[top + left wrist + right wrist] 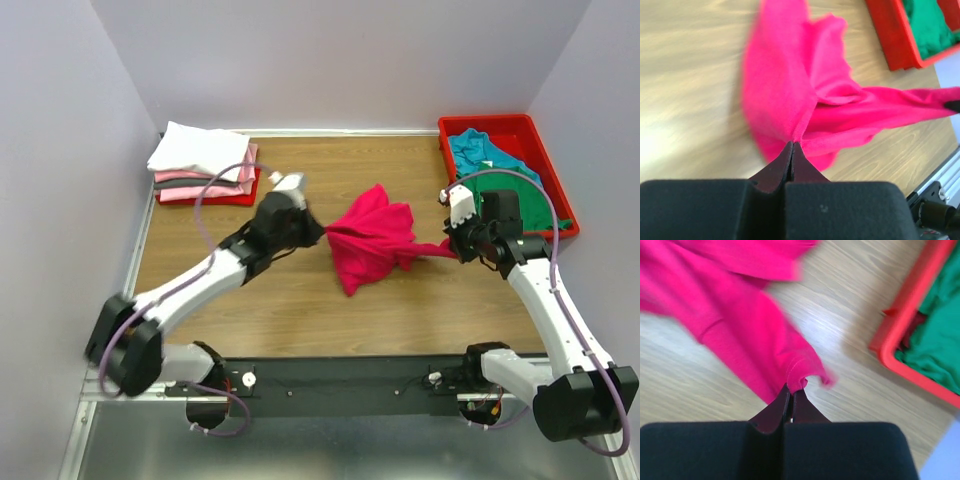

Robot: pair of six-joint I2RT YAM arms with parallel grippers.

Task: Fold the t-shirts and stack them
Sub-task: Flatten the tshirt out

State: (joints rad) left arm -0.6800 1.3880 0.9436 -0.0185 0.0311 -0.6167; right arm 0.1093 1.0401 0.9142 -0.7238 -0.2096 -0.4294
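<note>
A crimson-pink t-shirt [372, 243] hangs bunched between both arms above the middle of the table. My left gripper [322, 232] is shut on its left edge; in the left wrist view the cloth [805, 95] runs out from the closed tips [792, 145]. My right gripper [456, 250] is shut on a hemmed edge at the right, the cloth [735, 325] stretching away from the tips [792, 389]. A stack of folded shirts [205, 162], white on top, pink and grey below, lies at the back left. Teal [480, 150] and green [540, 205] shirts lie in a red tray.
The red tray [508, 125] stands at the back right, close behind my right wrist; its corner shows in the wrist views [892, 45] [900, 330]. A flat red tray [232, 198] lies under the folded stack. White walls close in three sides. Black rail [340, 385] along the near edge.
</note>
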